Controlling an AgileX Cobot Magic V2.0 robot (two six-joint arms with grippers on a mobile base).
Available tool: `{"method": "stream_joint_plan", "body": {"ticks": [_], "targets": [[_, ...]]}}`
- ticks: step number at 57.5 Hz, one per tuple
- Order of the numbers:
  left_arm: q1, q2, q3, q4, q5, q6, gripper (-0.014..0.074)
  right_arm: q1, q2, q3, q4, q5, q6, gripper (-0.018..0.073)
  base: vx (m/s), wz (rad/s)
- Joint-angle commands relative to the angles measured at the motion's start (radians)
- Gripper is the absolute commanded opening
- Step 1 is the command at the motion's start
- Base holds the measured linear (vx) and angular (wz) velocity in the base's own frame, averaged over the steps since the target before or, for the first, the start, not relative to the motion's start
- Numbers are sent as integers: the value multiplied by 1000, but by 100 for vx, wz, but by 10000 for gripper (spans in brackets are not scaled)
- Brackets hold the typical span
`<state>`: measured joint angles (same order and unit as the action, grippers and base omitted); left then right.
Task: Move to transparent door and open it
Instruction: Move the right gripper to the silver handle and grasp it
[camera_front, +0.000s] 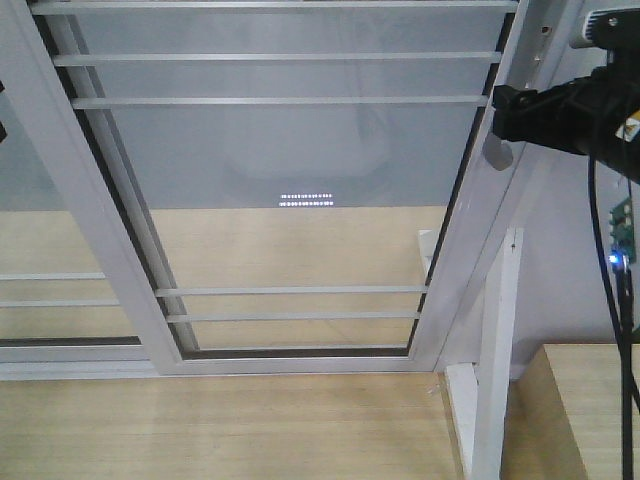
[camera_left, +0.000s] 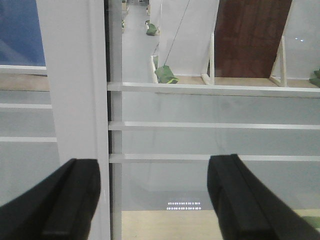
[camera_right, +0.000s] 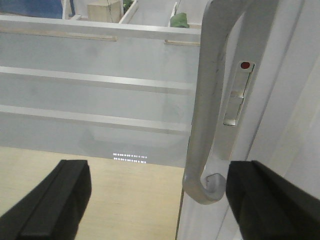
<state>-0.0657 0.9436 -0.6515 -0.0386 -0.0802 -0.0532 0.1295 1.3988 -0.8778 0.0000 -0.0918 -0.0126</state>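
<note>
Left tool (camera_left: 154, 160): fingers (camera_left: 70, 200) set wide apart, holding nothing; no contact shows. One white frame upright (camera_left: 75, 85) stands ahead of the left-hand finger. Three white bars cross the glass to its right.

Front view, left edge: one glass panel without a handle (camera_front: 50, 230), with two bars showing on it. Centre of frame: the transparent door (camera_front: 300, 160), long axis running top to bottom, its side stiles leaning inward toward the bottom. Bars (camera_front: 290, 58) on it: five, three high and two low. Wooden floor (camera_front: 200, 420) lies along the bottom. Upper right: one curved handle (camera_front: 497, 152) on the door's right stile, with the black right arm just beside it.

Right tool (camera_right: 160, 165): fingers apart, clamped on nothing. The handle runs top to bottom between them, with its hooked end at the bottom just beside the right-hand finger (camera_right: 272, 200). Whether they touch cannot be told. One lock slider with a red dot (camera_right: 244, 65) sits just right of the handle.
</note>
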Motion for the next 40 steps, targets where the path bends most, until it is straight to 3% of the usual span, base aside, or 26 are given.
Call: {"method": "stream_joint_plan", "body": {"ticks": [1,31,40], "targets": [[-4,-11,-36,-4,-81,2,573,-36,46,-97,0,-93,13,593,0,0],[-3,-11,-36,-2,-82,2,573,-51,348,-419,-19,-94,2,590,0,0],[-3,-11,-36,-2,-82,2,573,-51,383,-448,-18,-96,2,534,0,0]]}}
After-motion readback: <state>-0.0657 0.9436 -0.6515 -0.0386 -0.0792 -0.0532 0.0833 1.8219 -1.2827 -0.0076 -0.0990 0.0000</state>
